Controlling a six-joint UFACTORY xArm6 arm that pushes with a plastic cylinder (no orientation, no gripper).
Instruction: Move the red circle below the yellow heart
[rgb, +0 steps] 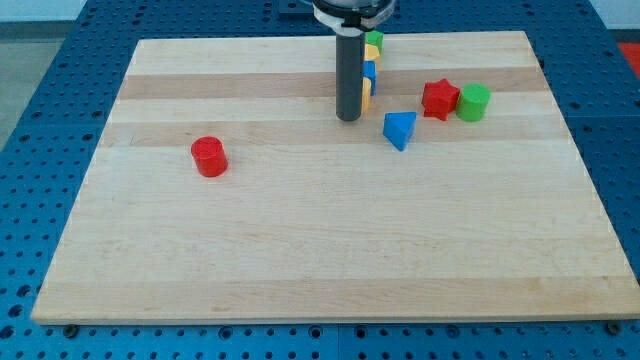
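Observation:
The red circle (210, 157) is a short red cylinder lying on the wooden board (330, 250) at the view's left of centre. My tip (348, 119) rests on the board near the view's top centre, far to the right of the red circle. Right behind the rod a column of partly hidden blocks shows: a green block (375, 41), a yellow block (372, 52), a blue block (370, 71) and another yellow block (368, 92). Their shapes are hidden, so I cannot tell which is the yellow heart.
A blue triangular block (399, 129) lies just right of my tip. A red star-shaped block (439, 99) and a green cylinder (473, 102) sit side by side further right. The board lies on a blue perforated table (40, 100).

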